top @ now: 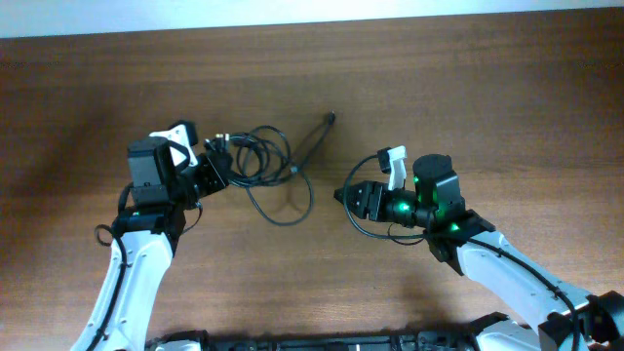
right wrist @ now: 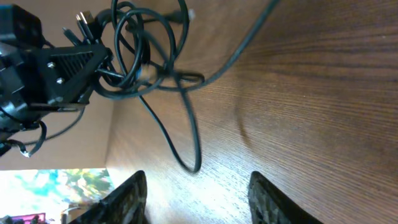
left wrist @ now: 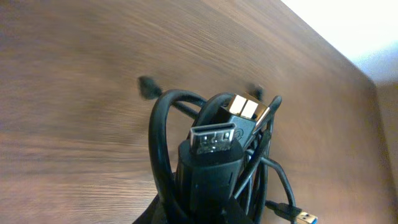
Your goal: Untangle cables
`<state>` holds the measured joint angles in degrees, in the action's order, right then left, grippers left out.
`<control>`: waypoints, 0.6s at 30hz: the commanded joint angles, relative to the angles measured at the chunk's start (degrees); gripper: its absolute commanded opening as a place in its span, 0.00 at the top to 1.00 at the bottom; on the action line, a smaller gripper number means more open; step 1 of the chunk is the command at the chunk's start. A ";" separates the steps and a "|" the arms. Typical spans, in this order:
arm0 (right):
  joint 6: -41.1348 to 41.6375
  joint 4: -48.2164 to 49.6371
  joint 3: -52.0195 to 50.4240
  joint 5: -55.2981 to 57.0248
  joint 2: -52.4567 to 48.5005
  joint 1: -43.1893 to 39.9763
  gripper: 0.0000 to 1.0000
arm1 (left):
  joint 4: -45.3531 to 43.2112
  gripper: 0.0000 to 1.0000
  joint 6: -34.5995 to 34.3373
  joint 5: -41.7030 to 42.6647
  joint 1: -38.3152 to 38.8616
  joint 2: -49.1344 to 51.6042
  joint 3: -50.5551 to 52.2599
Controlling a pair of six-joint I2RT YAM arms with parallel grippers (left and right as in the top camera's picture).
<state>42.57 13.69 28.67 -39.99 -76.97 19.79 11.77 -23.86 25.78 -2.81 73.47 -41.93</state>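
Logging from my console: table (top: 468,88) — brown wood. Right gripper (top: 347,196): fingers spread, nothing between them, near the trailing loop but not touching it. Left gripper (top: 216,171): pinching the cables (top: 265,156), a black tangled bunch at its tips, one loop hanging above the wood. Plug (left wrist: 214,138) — silver-faced, close to my left wrist camera.

A brown wood-grain counter (top: 487,107) fills the overhead view, and a pale strip (top: 292,15) runs beyond its far edge. Past the counter's edge, the left wrist view shows a bright white area (left wrist: 348,25). The right wrist view shows a blurred teal patch (right wrist: 56,190).
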 commanded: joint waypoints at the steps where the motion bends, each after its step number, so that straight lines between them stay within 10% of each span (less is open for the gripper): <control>1: -3.52 0.28 -0.24 0.11 0.96 -0.31 0.49 | -0.35 1.00 12.72 10.69 1.62 -0.96 -0.33; 18: -6.56 5.81 -0.24 -0.92 0.96 3.52 0.50 | -5.68 1.00 12.59 6.80 16.17 -0.96 -0.33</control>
<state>39.31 19.55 28.64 -40.21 -76.82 20.86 7.53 -11.35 32.36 11.99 73.47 -41.93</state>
